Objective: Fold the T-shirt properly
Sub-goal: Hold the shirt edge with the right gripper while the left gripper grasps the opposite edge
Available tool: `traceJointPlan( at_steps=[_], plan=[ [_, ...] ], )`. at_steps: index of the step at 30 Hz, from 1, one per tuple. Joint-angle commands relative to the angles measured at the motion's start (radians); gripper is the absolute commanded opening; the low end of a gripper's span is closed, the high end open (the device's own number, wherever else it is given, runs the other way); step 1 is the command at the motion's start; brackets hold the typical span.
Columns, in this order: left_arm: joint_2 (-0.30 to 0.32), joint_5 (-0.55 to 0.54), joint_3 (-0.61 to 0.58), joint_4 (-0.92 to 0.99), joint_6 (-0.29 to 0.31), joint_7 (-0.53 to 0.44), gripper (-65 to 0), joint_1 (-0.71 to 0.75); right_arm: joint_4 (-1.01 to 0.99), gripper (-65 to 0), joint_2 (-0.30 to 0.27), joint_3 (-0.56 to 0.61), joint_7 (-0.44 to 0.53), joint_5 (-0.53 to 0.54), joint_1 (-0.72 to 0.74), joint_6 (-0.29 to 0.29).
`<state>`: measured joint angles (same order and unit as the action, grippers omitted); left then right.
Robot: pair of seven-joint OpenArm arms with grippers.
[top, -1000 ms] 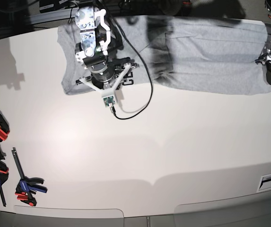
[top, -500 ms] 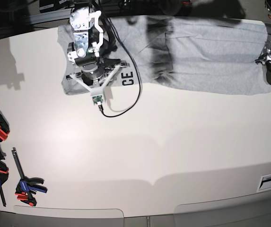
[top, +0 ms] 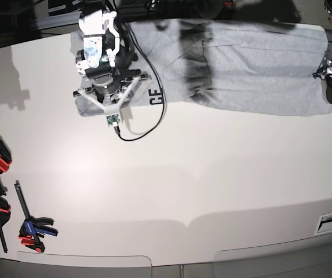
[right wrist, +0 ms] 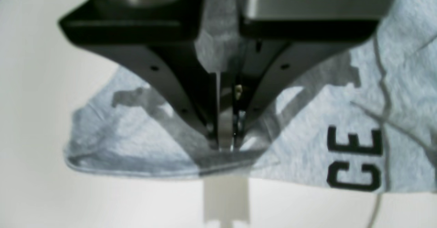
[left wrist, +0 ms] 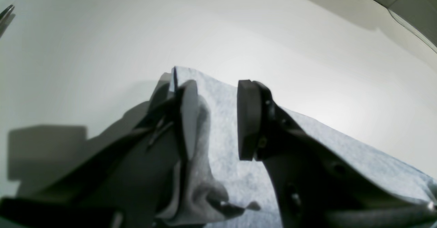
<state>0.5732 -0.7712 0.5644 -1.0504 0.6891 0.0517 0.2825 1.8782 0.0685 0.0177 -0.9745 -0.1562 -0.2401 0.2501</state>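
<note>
Two grippers flank the T-shirt (top: 252,69): right gripper (right wrist: 223,142) clenched above its left hem, left gripper (left wrist: 215,118) parted over its right corner.

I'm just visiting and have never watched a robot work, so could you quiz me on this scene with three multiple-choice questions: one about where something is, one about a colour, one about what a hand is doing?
1. Where on the table does the T-shirt lie?
A. along the far edge
B. in the middle
C. at the near edge

2. What colour are the letters on the shirt?
A. red
B. black
C. white

3. How does the right hand stand?
A. wide open above bare table
B. shut, above the shirt's edge
C. holding a clamp

Answers:
1. A: in the base view the grey cloth stretches along the top of the table, the rest being bare.
2. B: the right wrist view shows black block letters CE on grey cloth.
3. B: in that view its fingers meet above the hem, with the cloth flat below them.
</note>
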Motion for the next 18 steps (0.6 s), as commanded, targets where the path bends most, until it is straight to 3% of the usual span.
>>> traceJointPlan(
  at_steps=[1, 9, 15, 18],
  plan=[
    [0.025, -0.019, 0.011, -0.016, 0.009, -0.027, -46.9, -0.003, 0.047, -65.0, 0.000, 0.002, 0.012, 0.006, -0.003, 0.005],
    [0.032, -0.019, 0.014, -0.016, 0.009, -0.063, -46.9, -0.003, 0.209, -65.0, 0.000, 0.002, 0.010, 0.037, -0.155, 0.030],
    [0.046, -0.013, 0.180, -0.016, 0.009, -0.071, -46.8, -0.002, 0.212, -65.0, 0.001, 0.002, 0.009, 0.103, -0.176, 0.034],
    [0.058, 0.050, 0.265, -0.016, 0.009, -0.052, -43.0, 0.016, 0.212, -65.0, 0.001, 0.002, 0.010, 0.164, -0.175, 0.092]
  ],
)
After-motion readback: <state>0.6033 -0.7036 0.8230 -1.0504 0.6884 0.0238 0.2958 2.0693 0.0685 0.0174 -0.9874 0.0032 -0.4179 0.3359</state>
